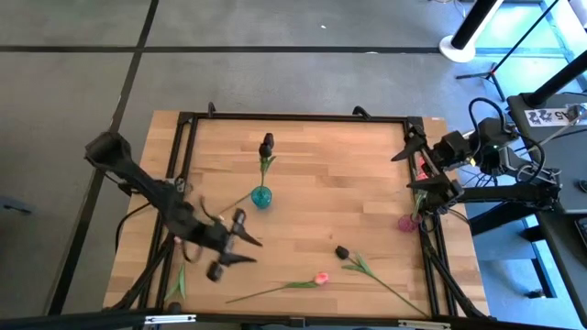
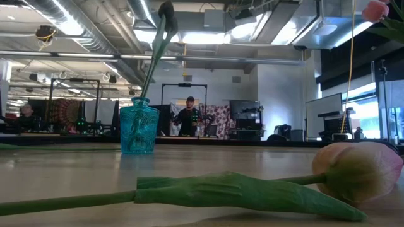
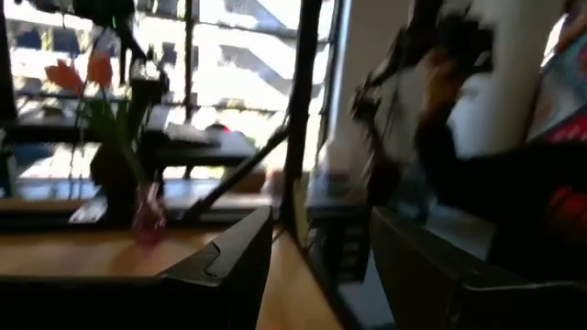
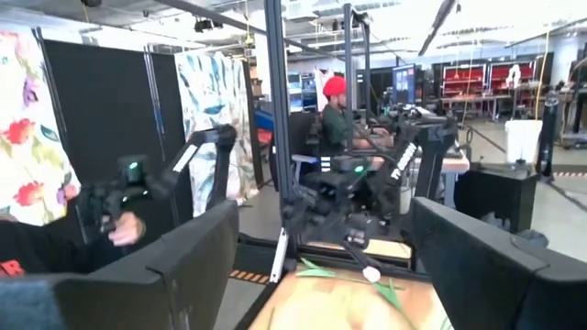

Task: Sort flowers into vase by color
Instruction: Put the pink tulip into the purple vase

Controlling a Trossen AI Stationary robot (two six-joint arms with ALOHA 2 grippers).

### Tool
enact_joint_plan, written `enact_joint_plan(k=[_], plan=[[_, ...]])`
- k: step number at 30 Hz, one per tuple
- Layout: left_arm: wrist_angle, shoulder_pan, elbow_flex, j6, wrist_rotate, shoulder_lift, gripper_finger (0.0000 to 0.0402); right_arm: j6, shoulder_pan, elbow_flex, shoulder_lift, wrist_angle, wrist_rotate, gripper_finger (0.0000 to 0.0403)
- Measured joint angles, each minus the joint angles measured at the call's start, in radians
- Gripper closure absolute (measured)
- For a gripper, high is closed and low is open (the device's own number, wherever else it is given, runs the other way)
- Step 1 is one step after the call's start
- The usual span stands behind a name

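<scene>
With one black-headed tulip (image 1: pixel 266 147) standing in the blue vase (image 1: pixel 261 197), the left gripper (image 1: pixel 240 240) hovers open-fingered and empty near the pink tulip (image 1: pixel 320 278) lying on the tabletop (image 1: pixel 348 174), likely its next pick, while the right gripper (image 1: pixel 417 170) waits open and empty by the pink vase (image 1: pixel 408 222).

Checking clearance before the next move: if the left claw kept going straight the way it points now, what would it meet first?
Probably nothing nearby: the open left claw points right above the lying tulips; the pink vase at the far edge is off to one side.
</scene>
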Motion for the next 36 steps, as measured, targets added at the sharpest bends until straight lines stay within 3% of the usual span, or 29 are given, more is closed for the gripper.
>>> enact_joint_plan(k=[4, 10, 17, 24, 28, 36], plan=[[-0.241, -0.004, 0.178, -0.080, -0.087, 0.159, 0.0221, 0.025, 0.000, 0.000, -0.005, -0.001, 0.000, 0.0084], [-0.569, 0.048, 0.388, -0.319, -0.079, 0.344, 0.0221, 0.048, 0.000, 0.000, -0.007, -0.011, 0.000, 0.0084], [-0.593, 0.090, 0.528, -0.383, 0.048, 0.561, 0.0221, 0.048, 0.000, 0.000, -0.006, -0.016, 0.000, 0.0084], [-0.787, 0.064, 0.719, -0.456, 0.079, 0.723, 0.0221, 0.048, 0.000, 0.000, -0.006, -0.010, 0.020, 0.0084], [-0.844, 0.064, 0.768, -0.564, 0.157, 0.790, 0.0222, 0.040, 0.000, 0.000, -0.007, -0.021, 0.019, 0.0084], [-0.866, 0.066, 0.802, -0.634, 0.118, 0.872, 0.0248, -0.042, 0.001, 0.001, 0.002, -0.051, 0.019, 0.0084]])
